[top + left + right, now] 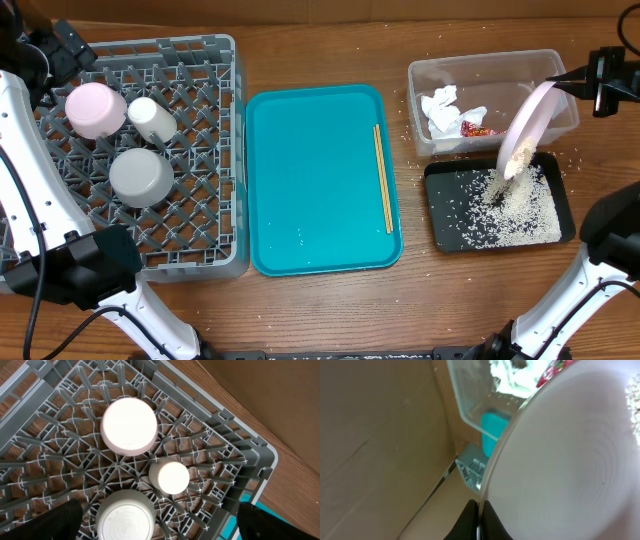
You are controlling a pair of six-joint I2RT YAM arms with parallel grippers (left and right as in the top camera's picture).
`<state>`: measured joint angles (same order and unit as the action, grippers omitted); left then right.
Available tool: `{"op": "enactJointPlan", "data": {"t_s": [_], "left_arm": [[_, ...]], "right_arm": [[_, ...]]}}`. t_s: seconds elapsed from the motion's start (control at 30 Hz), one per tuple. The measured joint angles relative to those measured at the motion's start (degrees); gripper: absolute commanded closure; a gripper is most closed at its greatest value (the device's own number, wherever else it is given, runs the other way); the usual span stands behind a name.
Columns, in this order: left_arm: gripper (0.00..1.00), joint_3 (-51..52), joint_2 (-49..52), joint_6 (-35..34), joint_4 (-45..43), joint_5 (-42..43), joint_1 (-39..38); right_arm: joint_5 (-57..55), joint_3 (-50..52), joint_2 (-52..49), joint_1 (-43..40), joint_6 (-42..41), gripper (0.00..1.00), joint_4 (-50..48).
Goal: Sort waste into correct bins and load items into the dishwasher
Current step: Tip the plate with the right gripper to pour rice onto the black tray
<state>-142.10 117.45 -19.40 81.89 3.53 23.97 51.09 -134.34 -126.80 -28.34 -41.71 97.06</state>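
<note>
My right gripper (572,80) is shut on the rim of the large white plate (527,125) and holds it tilted steeply over the flat black tray (562,205); rice (510,200) lies heaped on the tray. In the right wrist view the fingers (479,522) pinch the plate (570,470) edge. The clear tub (500,70) holds crumpled tissue (440,108) and a red wrapper (475,128). The grey rack (200,200) holds the pink dish (95,108), white cup (152,118) and white bowl (140,177). My left gripper (160,525) is open above the rack. Chopsticks (382,178) lie on the teal tray.
The teal tray (310,180) sits between the rack and the bins. Rice grains are scattered on the wooden table around the black tray (575,160). A cardboard wall stands behind the table in the right wrist view (380,435).
</note>
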Motion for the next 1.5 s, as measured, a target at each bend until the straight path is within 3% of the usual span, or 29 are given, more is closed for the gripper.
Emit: {"op": "enactJointPlan", "data": {"t_s": [1.0,1.5], "left_arm": [[0.0,0.0,0.0,0.0,0.0,0.0,0.0],[0.0,0.0,0.0,0.0,0.0,0.0,0.0]], "right_arm": [[6.5,0.1,0.0,-4.6,5.0,0.97,0.0],[8.5,8.7,0.2,-7.6,8.6,0.96,0.0]]}}
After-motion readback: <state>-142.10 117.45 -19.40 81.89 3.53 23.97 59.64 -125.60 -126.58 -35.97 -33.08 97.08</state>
